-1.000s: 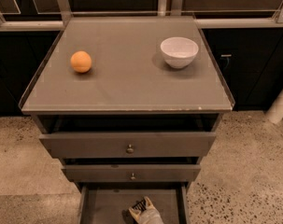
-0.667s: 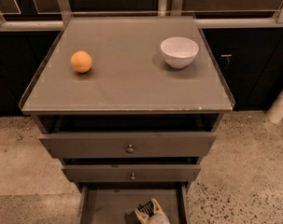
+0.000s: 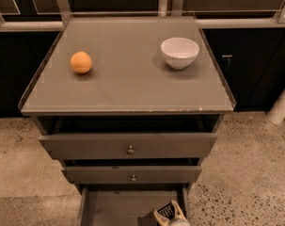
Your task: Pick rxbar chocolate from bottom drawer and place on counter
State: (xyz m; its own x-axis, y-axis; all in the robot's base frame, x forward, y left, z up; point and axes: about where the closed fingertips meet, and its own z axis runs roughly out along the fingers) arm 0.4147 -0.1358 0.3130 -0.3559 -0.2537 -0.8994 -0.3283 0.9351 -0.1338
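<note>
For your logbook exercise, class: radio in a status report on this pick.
End effector in bottom drawer, shut on rxbar chocolate. Orange ball, bowl on counter.

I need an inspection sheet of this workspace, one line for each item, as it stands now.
Surface: counter, grey, glossy, with a thin raised rim.
Job's things: bottom drawer open; rxbar chocolate inside it, not on the counter.
Clutter: orange ball and white bowl on the counter, apart.
Grippers: gripper raised off the bottom drawer's floor, holding the bar.
Cables: nothing seen.
Surroundings: two knobbed drawers slightly open; speckled floor; dark cabinets behind.
</note>
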